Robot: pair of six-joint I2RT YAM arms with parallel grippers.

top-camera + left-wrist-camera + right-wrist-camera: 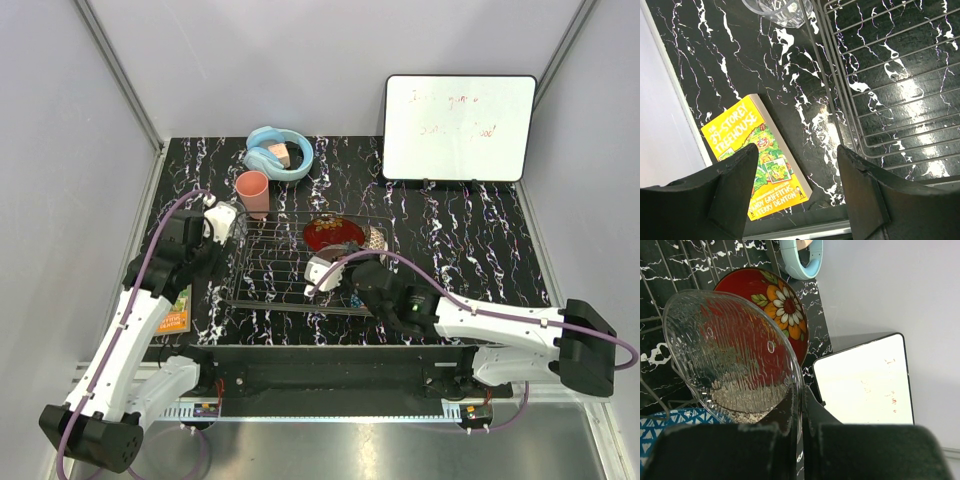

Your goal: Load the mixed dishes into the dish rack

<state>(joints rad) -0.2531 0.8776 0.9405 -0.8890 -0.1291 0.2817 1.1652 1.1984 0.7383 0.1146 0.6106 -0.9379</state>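
Top external: both arms reach to the rack [268, 272] on the table [470, 230].
Left fingers [735, 185]: released, spread wide, nothing between them; above bare table just beside the rack's rim.
Tumbler [776, 9]: on the table ahead of the left fingers, near the rack's rim.
Book [757, 150]: flat on the table, partly under one left finger, on the side away from the rack.
Right fingers [812, 412]: clenched on the rim of the glass bowl [730, 355], held tilted on edge over the rack.
Red dish [782, 302]: in the rack, just beyond the glass bowl.
Blue bowl [670, 430]: below the right fingers, mostly hidden.
Beige bowl [376, 238]: just beside the red dish.
Cup [252, 190]: upright on the table, beyond the left fingers, past the rack's far side.
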